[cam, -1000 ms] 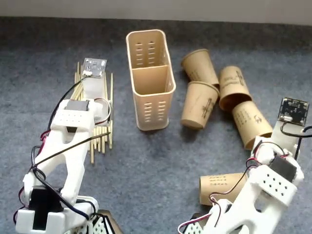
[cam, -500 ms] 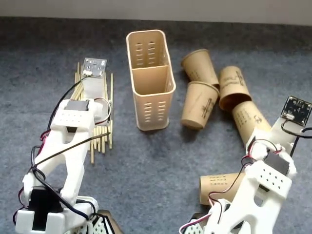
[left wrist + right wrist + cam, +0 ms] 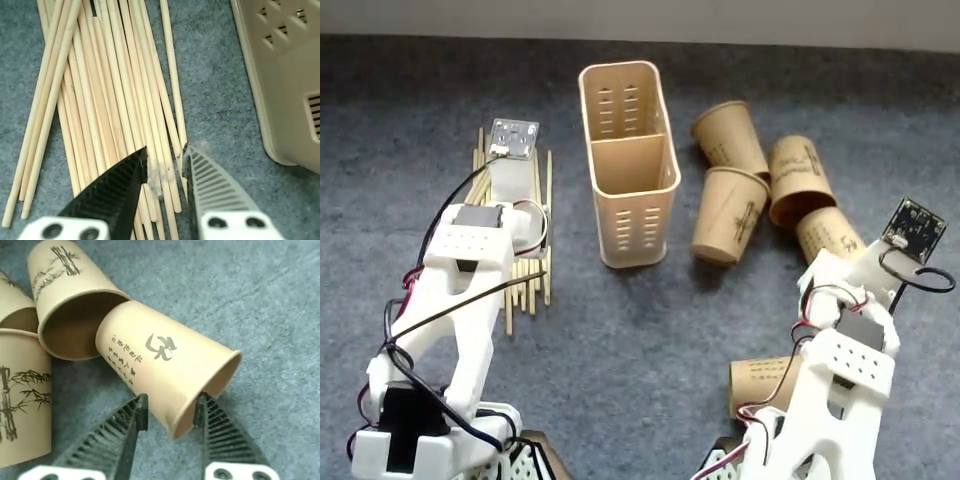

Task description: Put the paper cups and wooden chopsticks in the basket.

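- Worktop (image 3: 650,340): grey, carpet-like. Both arms stand at the near edge. The goods are sorted by side, probably so each arm works its own pile
- Basket (image 3: 635,230): tall tan slotted one, upright between the two piles, with a divider making two compartments. I see nothing in either yet, so I judge the task barely begun. The central spot puts it within reach of both arms
- Paper cups (image 3: 728,215): five, all tipped on their sides. Four are clustered just right of the basket and one lies apart by the right arm's base (image 3: 760,385). Lying down, their rims and walls are open to a sideways pinch
- Wooden chopsticks (image 3: 100,90): a loose, roughly parallel pile left of the basket, under the left arm. A few lie slightly askew at the side away from the basket
- Right gripper (image 3: 170,407): moderately spread, jaws either side of the wall of the nearest cup (image 3: 165,365) near its mouth. It is not pinching yet. Gripping near the rim looks best, as thin paper would crush further along the wall
- Left gripper (image 3: 165,150): a narrow gap, tips down on the pile around two or three stick ends. Likely meant to take a few at a time; it does not look clamped
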You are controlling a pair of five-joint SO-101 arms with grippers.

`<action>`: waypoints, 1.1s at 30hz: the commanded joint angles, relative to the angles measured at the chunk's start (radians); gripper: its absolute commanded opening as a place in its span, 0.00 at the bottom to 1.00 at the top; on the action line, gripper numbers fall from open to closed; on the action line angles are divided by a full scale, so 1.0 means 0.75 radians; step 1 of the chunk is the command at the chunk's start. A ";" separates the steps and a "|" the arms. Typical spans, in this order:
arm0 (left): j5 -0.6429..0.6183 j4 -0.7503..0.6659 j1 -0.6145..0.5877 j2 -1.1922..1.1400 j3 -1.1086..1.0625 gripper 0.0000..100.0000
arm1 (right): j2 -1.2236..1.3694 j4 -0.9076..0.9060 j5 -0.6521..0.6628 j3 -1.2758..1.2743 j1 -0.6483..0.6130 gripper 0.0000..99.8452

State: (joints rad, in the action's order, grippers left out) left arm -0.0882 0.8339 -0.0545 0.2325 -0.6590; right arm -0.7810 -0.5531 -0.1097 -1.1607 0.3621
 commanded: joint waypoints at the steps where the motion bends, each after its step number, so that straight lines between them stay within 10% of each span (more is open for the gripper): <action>1: -0.004 -0.014 0.017 0.054 0.005 0.15 | 0.007 0.193 -0.004 -0.050 -0.026 0.16; 18: -0.004 -0.010 0.019 0.054 0.003 0.15 | 0.007 0.302 0.090 -0.128 -0.032 0.01; 33: -0.004 -0.010 0.021 0.054 0.001 0.15 | 0.009 -0.375 0.297 0.433 -0.109 0.00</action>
State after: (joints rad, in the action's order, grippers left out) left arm -0.0882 0.8339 -0.0545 0.2325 -0.6621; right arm -0.7748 -0.6728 0.0499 -1.0518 0.3222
